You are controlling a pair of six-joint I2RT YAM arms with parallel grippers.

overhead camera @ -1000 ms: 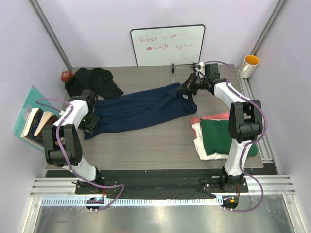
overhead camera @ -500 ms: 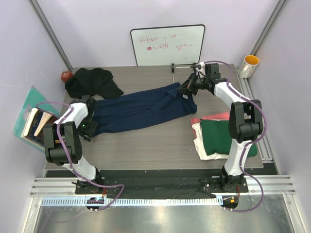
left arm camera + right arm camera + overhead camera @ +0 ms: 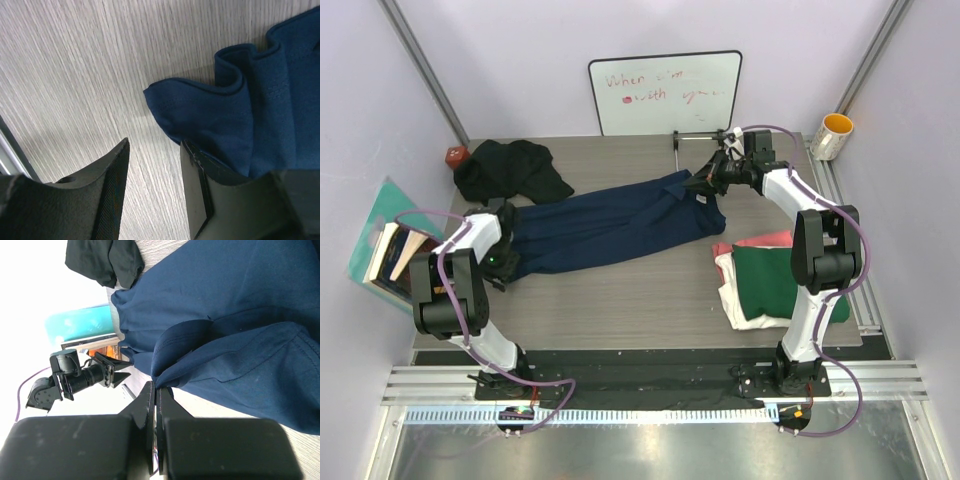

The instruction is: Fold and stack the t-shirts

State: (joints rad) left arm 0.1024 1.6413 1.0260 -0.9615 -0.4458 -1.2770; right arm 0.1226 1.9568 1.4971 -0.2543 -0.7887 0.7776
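The navy t-shirt (image 3: 610,222) lies spread across the middle of the table. My right gripper (image 3: 706,178) is shut on its far right edge, pinching a fold of navy cloth (image 3: 210,355) and holding it a little lifted. My left gripper (image 3: 503,258) is open at the shirt's left end; in the left wrist view the navy hem corner (image 3: 210,115) lies just ahead of the jaws (image 3: 152,165), one finger (image 3: 205,190) touching the cloth. The black t-shirt (image 3: 510,170) is crumpled at the back left. The dark green shirt (image 3: 772,277) lies folded on the cream-white (image 3: 745,310) and pink-red (image 3: 760,241) ones at the right.
A whiteboard (image 3: 665,92) with red writing leans on the back wall. A yellow-lined cup (image 3: 832,136) stands at the back right, a small red object (image 3: 456,156) at the back left. Books (image 3: 390,250) lean off the table's left edge. A metal stand (image 3: 685,140) stands near the right gripper.
My left gripper moved down and slightly left along the shirt's left end over the last second and is still moving slowly. My right gripper stays pinched on the navy shirt's far edge.
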